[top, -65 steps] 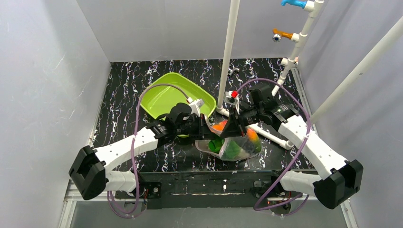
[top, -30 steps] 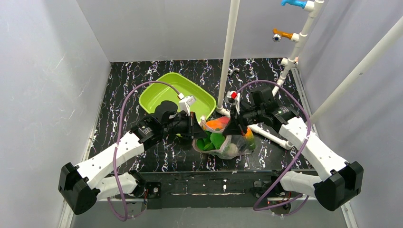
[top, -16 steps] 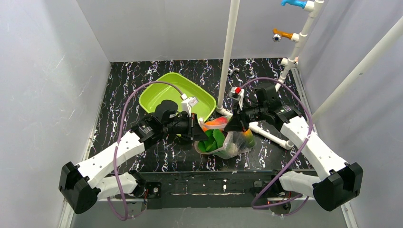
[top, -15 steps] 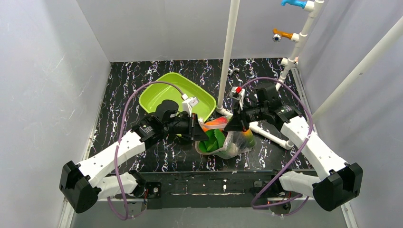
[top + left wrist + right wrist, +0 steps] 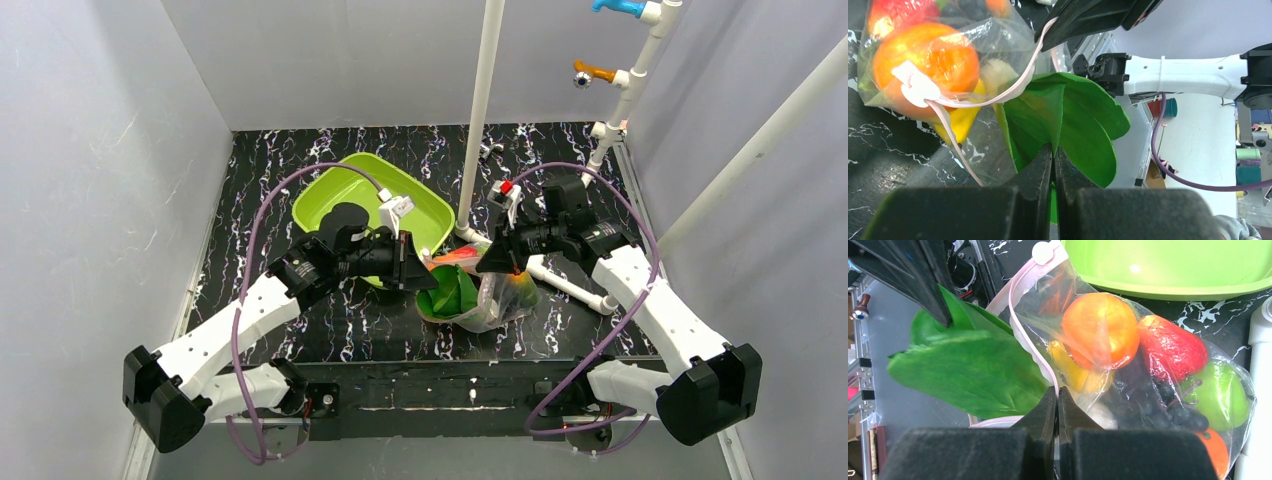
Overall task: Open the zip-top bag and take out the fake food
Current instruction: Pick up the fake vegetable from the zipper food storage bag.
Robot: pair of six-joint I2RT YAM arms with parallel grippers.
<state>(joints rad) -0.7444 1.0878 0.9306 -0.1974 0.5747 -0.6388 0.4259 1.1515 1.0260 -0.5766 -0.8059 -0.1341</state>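
Note:
The zip-top bag (image 5: 503, 297) sits at the table's near middle with its mouth open, its pink zip strip (image 5: 1020, 335) looping round the opening. My right gripper (image 5: 1057, 390) is shut on that strip at the bag's edge. My left gripper (image 5: 1053, 149) is shut on a leaf of the leafy green (image 5: 1083, 120), which sticks out of the mouth towards the near edge (image 5: 453, 295). Inside the bag lie more of the fake food: an orange (image 5: 1100, 327), a red fruit (image 5: 1170, 347), a green apple (image 5: 1218, 390), dark grapes (image 5: 1168, 400) and a yellow piece.
The lime-green tray (image 5: 330, 205) stands just behind my left gripper. A white upright pipe (image 5: 480, 120) rises behind the bag. A pipe frame (image 5: 565, 285) lies along the table to the bag's right, with coloured taps on a slanted pipe at the far right.
The leafy green has come further out of the bag's mouth. My right gripper has moved the bag's edge a little down and back, and the bag looks bunched narrower.

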